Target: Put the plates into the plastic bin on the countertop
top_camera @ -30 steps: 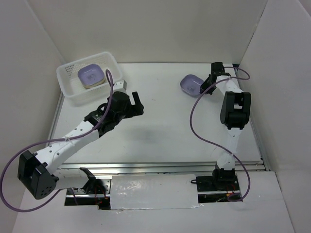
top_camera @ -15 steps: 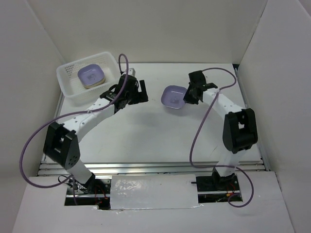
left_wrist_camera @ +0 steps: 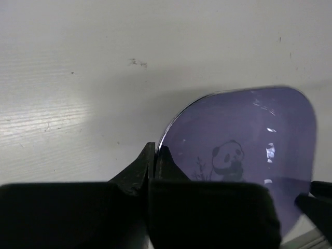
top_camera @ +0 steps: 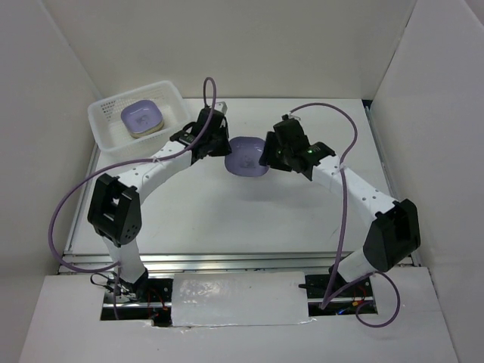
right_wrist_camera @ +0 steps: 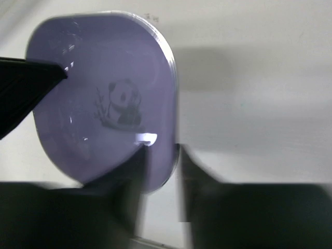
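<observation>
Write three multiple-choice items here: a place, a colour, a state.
1. Where is the loose plate? A) between left gripper and right gripper B) against the right wall C) on the front rail
2. Colour of the top plate in the bin? A) yellow B) purple C) green
3. Left gripper's state? A) wide open B) shut on the loose plate's rim C) out of view
Answers: A, both arms meet at it. B, the overhead view shows purple. B, its wrist view shows jaws shut on the rim.
</observation>
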Robot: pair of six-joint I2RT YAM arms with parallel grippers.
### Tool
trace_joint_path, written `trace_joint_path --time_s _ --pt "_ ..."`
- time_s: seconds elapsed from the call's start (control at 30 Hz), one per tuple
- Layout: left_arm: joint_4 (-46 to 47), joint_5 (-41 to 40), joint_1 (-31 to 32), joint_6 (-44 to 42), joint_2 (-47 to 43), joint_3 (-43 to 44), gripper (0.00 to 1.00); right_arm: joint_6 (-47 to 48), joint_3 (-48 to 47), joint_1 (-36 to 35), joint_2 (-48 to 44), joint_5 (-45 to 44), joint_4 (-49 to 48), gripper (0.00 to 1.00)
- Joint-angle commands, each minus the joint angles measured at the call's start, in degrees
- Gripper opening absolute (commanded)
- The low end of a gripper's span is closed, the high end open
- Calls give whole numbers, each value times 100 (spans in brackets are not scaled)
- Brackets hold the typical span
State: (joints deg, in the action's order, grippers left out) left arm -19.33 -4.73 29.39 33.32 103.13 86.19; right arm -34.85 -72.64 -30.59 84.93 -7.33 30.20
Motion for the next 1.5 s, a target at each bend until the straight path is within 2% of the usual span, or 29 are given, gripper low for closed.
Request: trace_joint_path --time_s 0.0,0.03,0.1,0.13,0.3,0.33,0.43,0.63,0.8,0.83,0.9,0.97,1.03,1.13,1.17,1.23,1.27,1.33,1.37,1.43,1.47 --pt "-194 -300 -91 -89 14 152 0 13 -189 -61 -284 -170 -111 78" --pt "-281 -518 -222 -19 -73 178 0 -21 -163 -26 -292 -259 -58 100" --pt "-413 -800 -503 226 -135 319 0 -30 3 44 -493 -313 -66 100" --pt "-509 -984 -913 332 -205 389 0 -31 309 131 -590 -260 -127 100" --pt "16 -1372 -2189 911 -92 503 0 -57 1242 325 -1135 196 -672 100" --pt "122 -1068 -2592 930 135 643 0 -57 1487 343 -1180 319 -795 100" --pt "605 -487 -3243 782 681 1090 0 -57 1963 326 -1347 521 -980 100" --pt "677 -318 -3931 201 1692 2347 0 31 2527 308 -1444 707 -1279 100" --pt "185 -256 -4283 -18 2518 3629 0 189 2527 54 -1391 663 -1113 100" --pt "106 -300 -4266 -71 2597 3781 11 172 2536 1 -1434 619 -1060 100" --pt "-218 -519 -4231 -150 2825 4175 99 180 2536 -166 -1636 663 -1007 100" --pt "-386 -651 -4178 -159 2801 4292 99 163 2379 -272 -1882 515 -858 100" --pt "-501 -739 -4134 -107 2555 4187 99 180 2089 -456 -2276 304 -516 100" --pt "-913 -1108 -3985 7 1643 3950 99 189 1763 -746 -2960 -390 3 100" --pt "-1054 -1161 -3880 8 1057 3810 99 215 1536 -834 -3147 -592 126 100" --pt "-1570 -1555 -3669 -45 439 3721 99 277 1306 -1080 -3707 -1146 477 100" --pt "-1748 -1592 -3425 -80 -165 3651 99 355 1062 -1150 -3868 -1278 609 100" --pt "-2221 -1339 -3308 -28 -774 3484 99 531 657 -1326 -4280 -1595 996 100" --pt "-2328 -1216 -3212 -19 -1456 3135 99 593 498 -1379 -4387 -1648 1110 100" --pt "-2277 -908 -3063 -254 -2259 2546 99 681 25 -1511 -4641 -1806 1540 100" --pt "-2146 -854 -2983 -317 -3098 1873 99 734 -109 -1546 -4695 -1824 1681 100"
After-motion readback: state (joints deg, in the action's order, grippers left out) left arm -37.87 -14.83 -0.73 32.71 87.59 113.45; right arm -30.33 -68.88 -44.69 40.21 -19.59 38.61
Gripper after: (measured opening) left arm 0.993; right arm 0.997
